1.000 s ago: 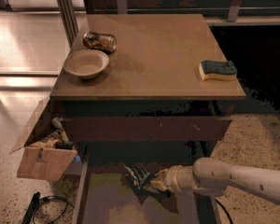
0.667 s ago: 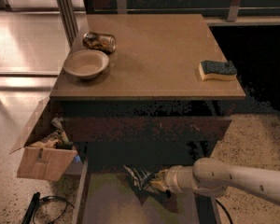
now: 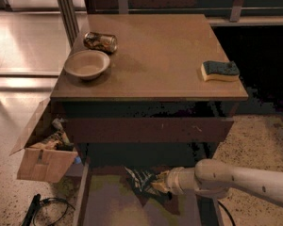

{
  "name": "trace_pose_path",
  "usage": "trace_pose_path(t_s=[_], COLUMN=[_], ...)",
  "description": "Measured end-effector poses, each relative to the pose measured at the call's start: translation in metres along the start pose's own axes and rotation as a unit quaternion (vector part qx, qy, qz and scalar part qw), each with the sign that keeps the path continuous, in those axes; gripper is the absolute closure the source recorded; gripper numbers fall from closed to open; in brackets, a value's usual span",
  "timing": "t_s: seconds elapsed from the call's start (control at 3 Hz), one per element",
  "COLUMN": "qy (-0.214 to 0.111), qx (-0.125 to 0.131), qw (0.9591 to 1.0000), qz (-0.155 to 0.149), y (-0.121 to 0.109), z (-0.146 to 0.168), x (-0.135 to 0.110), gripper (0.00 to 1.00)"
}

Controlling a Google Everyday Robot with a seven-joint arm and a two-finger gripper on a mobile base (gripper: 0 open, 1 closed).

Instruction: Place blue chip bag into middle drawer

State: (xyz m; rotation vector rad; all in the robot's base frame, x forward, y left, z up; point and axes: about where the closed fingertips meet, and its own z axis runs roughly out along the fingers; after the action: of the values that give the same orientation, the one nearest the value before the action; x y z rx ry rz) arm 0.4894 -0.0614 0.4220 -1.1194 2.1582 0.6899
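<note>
The blue chip bag (image 3: 140,180), crumpled dark foil with white markings, hangs just above the floor of the open middle drawer (image 3: 114,208), near its back. My gripper (image 3: 159,183) reaches in from the right on a white arm (image 3: 236,178) and is opening at the bag's right edge. The drawer has a flat tan-grey floor and a thin side wall on the left (image 3: 82,197). Its right side is hidden by my arm.
Above is a drawer with a reddish-brown front (image 3: 148,129). The cabinet top (image 3: 155,46) holds a bowl (image 3: 87,64), a crushed can (image 3: 100,41) and a blue-topped sponge (image 3: 220,70). A cardboard box (image 3: 45,163) and a cable (image 3: 37,208) are on the floor at left.
My gripper has begun to open at the bag. Everything else is as before.
</note>
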Motion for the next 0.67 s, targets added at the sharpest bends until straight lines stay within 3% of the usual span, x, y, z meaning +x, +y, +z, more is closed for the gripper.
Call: trace_pose_path(t_s=[0.67], qy=[0.0], qx=[0.0], qw=[1.0], qz=[0.0], y=[0.0], z=[0.0], x=[0.0], gripper=[0.13])
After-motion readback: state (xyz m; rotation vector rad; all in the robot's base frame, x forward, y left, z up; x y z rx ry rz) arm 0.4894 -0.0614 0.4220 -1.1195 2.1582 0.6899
